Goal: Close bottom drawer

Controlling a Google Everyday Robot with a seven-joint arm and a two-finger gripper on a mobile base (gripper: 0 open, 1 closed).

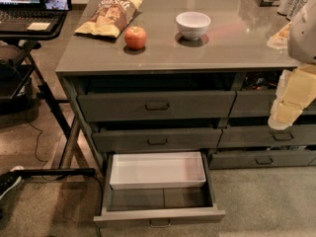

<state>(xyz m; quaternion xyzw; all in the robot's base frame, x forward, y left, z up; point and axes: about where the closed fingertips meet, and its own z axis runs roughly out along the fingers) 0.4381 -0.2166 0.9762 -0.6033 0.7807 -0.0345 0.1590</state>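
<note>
The bottom drawer (159,215) of the left stack is pulled far out toward me. Its grey front faces the near edge, with a small metal loop handle (159,223). A white shallow tray (157,170) sits in the back part of the drawer, and the front part shows bare grey floor. The two grey drawers above it, the top (157,105) and the middle (157,140), are pushed in. My gripper (282,116) hangs at the right edge of the view, in front of the right stack of drawers, well right of and above the open drawer.
The grey counter (232,48) carries a chip bag (109,15), an apple (135,37), a white bowl (192,24) and cans at the far right. A laptop stand (29,19) with metal legs and cables stands on the left. The right stack's lowest drawer (263,159) is pushed in.
</note>
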